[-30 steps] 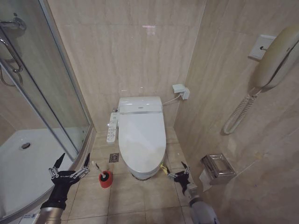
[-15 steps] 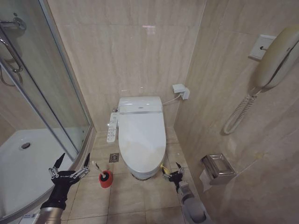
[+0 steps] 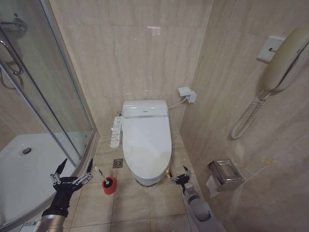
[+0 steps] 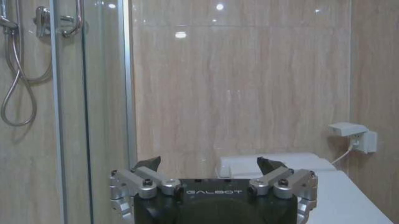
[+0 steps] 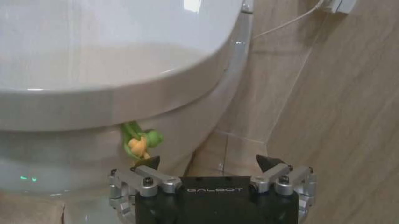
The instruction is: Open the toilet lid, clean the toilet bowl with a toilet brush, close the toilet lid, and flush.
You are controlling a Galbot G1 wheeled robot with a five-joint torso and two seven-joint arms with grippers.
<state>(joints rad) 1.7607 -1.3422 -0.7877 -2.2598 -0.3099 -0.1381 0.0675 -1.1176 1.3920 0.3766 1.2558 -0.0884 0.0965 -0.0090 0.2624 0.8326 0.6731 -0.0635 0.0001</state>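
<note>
From the head camera, the toilet lid (image 3: pixel 146 145) lies shut over the bowl, a broad glossy oval. It looks stiff, light and slippery, so its smooth top gives little hold; the green-yellow strap (image 3: pixel 168 173) at its front right edge is probably the place to take it. The right gripper (image 3: pixel 179 177) sits low beside that strap, fingers spread and holding nothing. The left gripper (image 3: pixel 72 174) hangs wide open over the floor tiles near the shower door (image 3: pixel 58 111), idle. The toilet brush (image 3: pixel 102 176) stands tilted in its red cup (image 3: pixel 109 185) just left of the toilet's base. A metal paper holder (image 3: pixel 224 174) juts from the right wall, narrowing the room for the right arm.

In the left wrist camera, the left gripper (image 4: pixel 209 169) points at the back wall, released.

In the right wrist camera, the right gripper (image 5: pixel 209 164) faces the strap (image 5: pixel 138 141), which hangs soft and knotted under the lid's rim (image 5: pixel 112 100), not yet between its fingers.
</note>
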